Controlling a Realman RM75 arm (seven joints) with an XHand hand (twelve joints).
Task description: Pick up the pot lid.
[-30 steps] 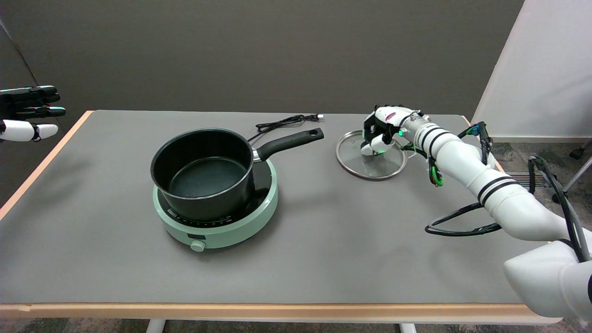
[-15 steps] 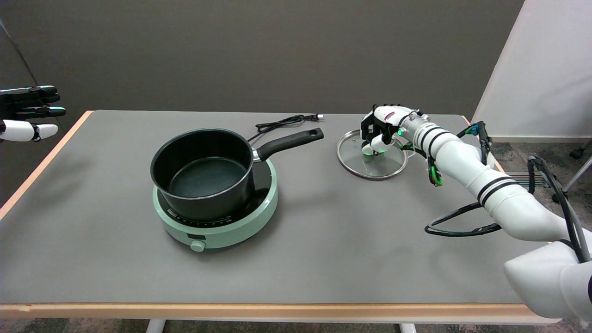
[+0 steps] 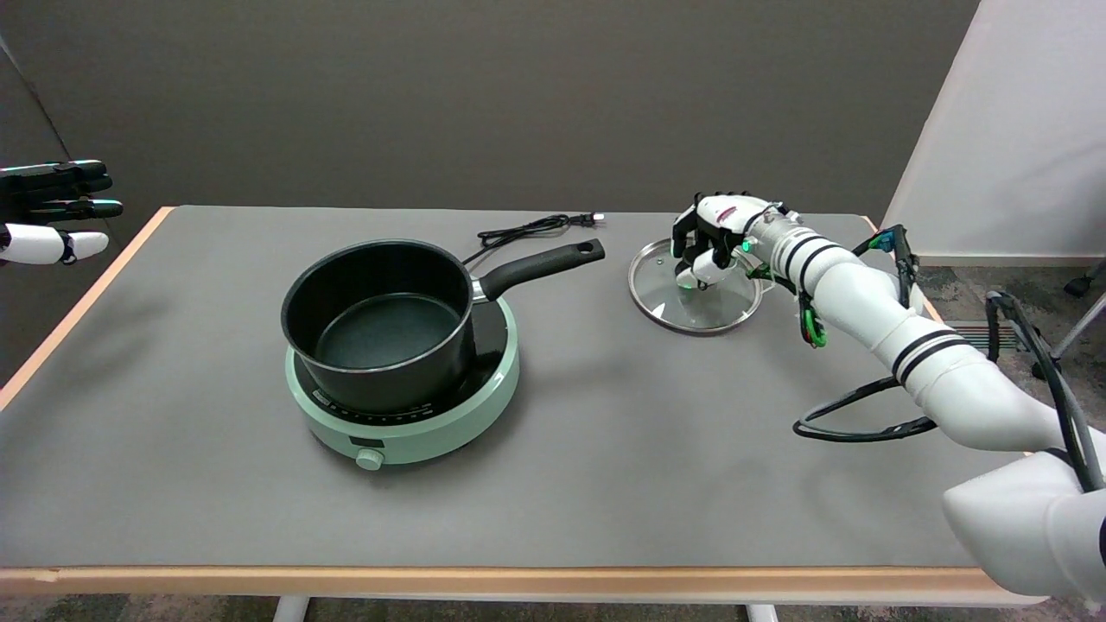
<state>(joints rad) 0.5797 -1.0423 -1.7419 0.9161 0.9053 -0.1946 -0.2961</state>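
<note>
Grasp step in hand: white-and-black right hand [image 3: 713,243] sits curled over the middle of the round glass pot lid with steel rim [image 3: 696,291], fingers apparently closed on its knob, knob itself hidden; lid lies near the far right corner of the grey tabletop [image 3: 605,449], well apart from the black saucepan [image 3: 380,320]; lid looks slightly tilted, no long axis being round, top facing up; next move calls for a steady straight lift.

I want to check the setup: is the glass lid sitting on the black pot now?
No, the pot stands open on the green cooker, while the glass lid lies apart, under the right hand.
</note>
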